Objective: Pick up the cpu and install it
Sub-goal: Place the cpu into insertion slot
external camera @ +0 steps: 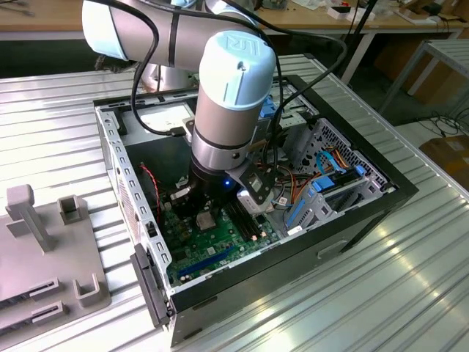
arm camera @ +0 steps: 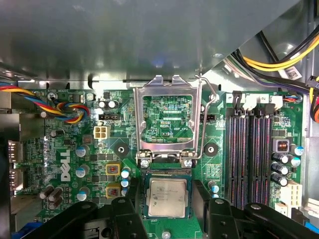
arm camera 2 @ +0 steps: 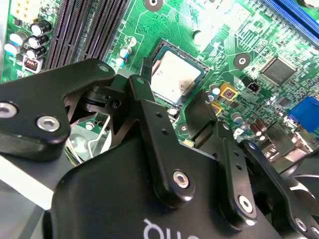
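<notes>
Two fingers [arm camera: 133, 201] of the tool [arm camera: 168, 204], spread and released, flank the cpu [arm camera: 168, 196] lying in its socket [arm camera: 167, 173] on the green motherboard [external camera: 212, 249], lower centre of the exterior view.

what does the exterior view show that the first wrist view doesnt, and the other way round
Exterior view: the arm, the whole computer case and the ribbed table with a grey fixture on it.
First wrist view: the raised socket frame, the memory slots and the cpu lying flat by the frame's hinge.
Both: the green motherboard.
</notes>
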Robot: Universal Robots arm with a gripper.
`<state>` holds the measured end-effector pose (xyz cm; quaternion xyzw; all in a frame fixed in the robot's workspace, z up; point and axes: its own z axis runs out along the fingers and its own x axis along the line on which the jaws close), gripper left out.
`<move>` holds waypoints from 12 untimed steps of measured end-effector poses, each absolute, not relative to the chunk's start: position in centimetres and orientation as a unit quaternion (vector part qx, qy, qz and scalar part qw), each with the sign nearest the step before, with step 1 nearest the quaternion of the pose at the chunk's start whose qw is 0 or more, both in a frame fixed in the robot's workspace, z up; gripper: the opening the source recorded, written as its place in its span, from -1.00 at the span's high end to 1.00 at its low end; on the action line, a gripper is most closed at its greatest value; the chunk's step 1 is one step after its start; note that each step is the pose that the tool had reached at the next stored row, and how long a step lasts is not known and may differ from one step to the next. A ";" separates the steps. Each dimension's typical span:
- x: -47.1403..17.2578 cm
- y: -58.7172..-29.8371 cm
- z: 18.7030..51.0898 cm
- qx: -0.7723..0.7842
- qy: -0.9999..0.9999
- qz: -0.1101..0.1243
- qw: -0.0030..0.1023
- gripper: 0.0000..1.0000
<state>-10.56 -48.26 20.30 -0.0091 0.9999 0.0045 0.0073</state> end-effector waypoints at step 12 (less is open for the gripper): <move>-10.6 -48.3 20.3 -0.009 1.000 0.006 0.007 -0.24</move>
